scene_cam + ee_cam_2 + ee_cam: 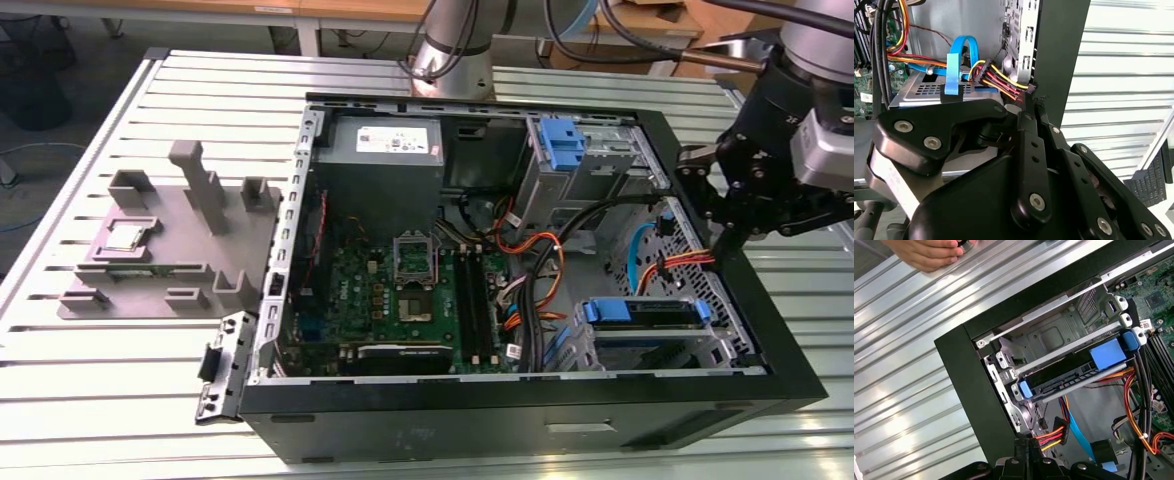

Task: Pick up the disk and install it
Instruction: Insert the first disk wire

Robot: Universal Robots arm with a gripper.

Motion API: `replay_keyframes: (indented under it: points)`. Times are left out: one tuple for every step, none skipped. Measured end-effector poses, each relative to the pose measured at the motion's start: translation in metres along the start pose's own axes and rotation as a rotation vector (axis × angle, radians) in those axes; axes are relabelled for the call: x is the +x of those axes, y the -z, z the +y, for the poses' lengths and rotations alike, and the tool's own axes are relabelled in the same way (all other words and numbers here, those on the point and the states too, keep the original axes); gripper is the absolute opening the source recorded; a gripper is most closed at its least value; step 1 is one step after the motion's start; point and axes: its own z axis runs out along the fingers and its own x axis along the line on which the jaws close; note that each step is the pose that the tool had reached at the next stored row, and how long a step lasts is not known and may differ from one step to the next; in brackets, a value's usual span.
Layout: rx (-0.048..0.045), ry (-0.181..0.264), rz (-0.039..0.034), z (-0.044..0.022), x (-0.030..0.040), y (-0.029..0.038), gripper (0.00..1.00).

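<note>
Gripper [730, 240] closed, fingertips pressed together with nothing visibly between them. Hangs at the wall of the open computer case [534, 405] on the exterior view's right, tips lowered just inside the rim. Sits close beside the red, yellow and black wire bundle [999, 80] in the second wrist view; cannot tell whether touching it or merely next to it.

Disk [1074, 372] not in the gripper: lying flat in the metal drive cage [1054, 335] in the case's corner, blue rails at both ends, apparently pushed home. Judged from that, pick-up and placing done. Less certain about the wiring: power connector [1058, 429] seen in the first wrist view hanging free below the cage, apart from the disk, and blue data cable [966, 47] looping nearby with its end hidden. Probably left, then: only the cabling, if that counts as part of the job.

Elsewhere, a person's hand [929, 254] resting on the slatted table [80, 400], well apart from the case.
</note>
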Motion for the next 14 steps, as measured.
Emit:
replay_keyframes:
  points:
    - [-0.0002, 0.0, 0.0019, 0.0001, -0.0002, -0.0001, 0.18]
    - [-0.0007, 0.0, 0.0039, 0.0001, -0.0002, -0.0003, 0.19]
    - [-0.0016, 0.001, 0.0069, 0.0002, -0.0003, -0.0004, 0.19]
    - [-0.0023, 0.001, 0.0117, 0.0002, -0.0007, -0.0005, 0.25]
    - [-0.0033, 0.001, 0.0173, 0.0004, -0.0009, -0.0007, 0.25]
    - [-0.0035, 0.001, 0.0223, 0.0005, -0.0012, -0.001, 0.25]
    - [-0.0037, 0.001, 0.0251, 0.0006, -0.0014, -0.0013, 0.25]
    - [-0.0045, 0.002, 0.0262, 0.0007, -0.0015, -0.0014, 0.25]
    - [-0.0058, 0.002, 0.0269, 0.0007, -0.0017, -0.0015, 0.26]
    - [-0.0058, 0.002, 0.0269, 0.0009, -0.0021, -0.0016, 0.26]
    - [-0.0062, 0.002, 0.0271, 0.001, -0.0026, -0.0018, 0.33]
    - [-0.0068, 0.002, 0.0274, 0.0011, -0.0029, -0.0021, 0.33]
    - [-0.0071, 0.002, 0.028, 0.0013, -0.0035, -0.0026, 0.33]
    - [-0.0077, 0.002, 0.0287, 0.0013, -0.004, -0.0033, 0.33]
